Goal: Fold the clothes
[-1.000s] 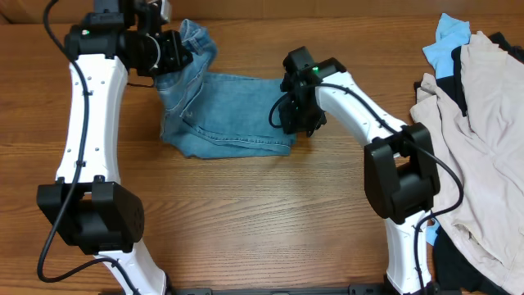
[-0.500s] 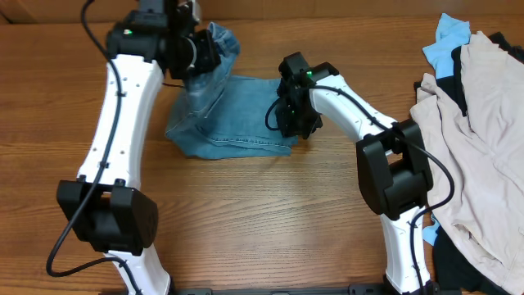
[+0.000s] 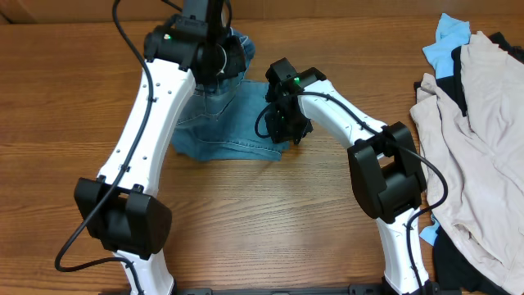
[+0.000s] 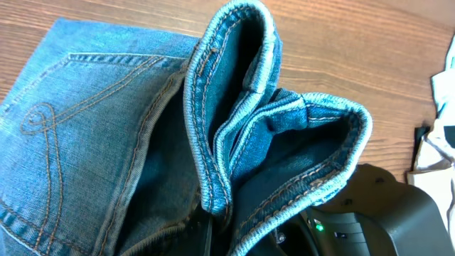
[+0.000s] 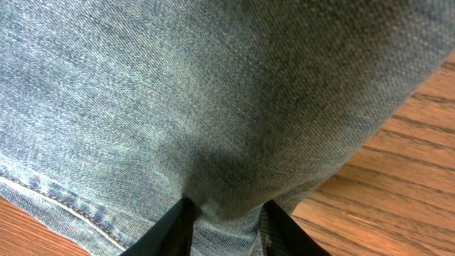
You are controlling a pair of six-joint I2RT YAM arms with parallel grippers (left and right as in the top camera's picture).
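The light-blue denim jeans point(image 3: 221, 131) lie partly folded at the back middle of the wooden table. My left gripper point(image 3: 219, 56) is shut on a bunched, hemmed end of the jeans point(image 4: 234, 135) and holds it raised above the rest of the denim. Its fingers are mostly buried in cloth in the left wrist view point(image 4: 220, 238). A stitched back pocket point(image 4: 64, 121) shows below. My right gripper point(image 3: 282, 124) is at the jeans' right edge. In the right wrist view its fingers point(image 5: 174, 227) pinch a fold of denim point(image 5: 227, 107) against the table.
A pile of other clothes lies at the right edge: a large beige garment point(image 3: 479, 139), a sky-blue cloth point(image 3: 450, 37) and dark fabric point(image 3: 450, 262). The right arm's dark body point(image 4: 377, 213) sits close beside the lifted denim. Bare wood point(image 3: 246, 213) lies in front.
My left gripper has carried the bunched end of the jeans to the right, over the flat part. My right gripper has shifted slightly left, and the flat part looks narrower.
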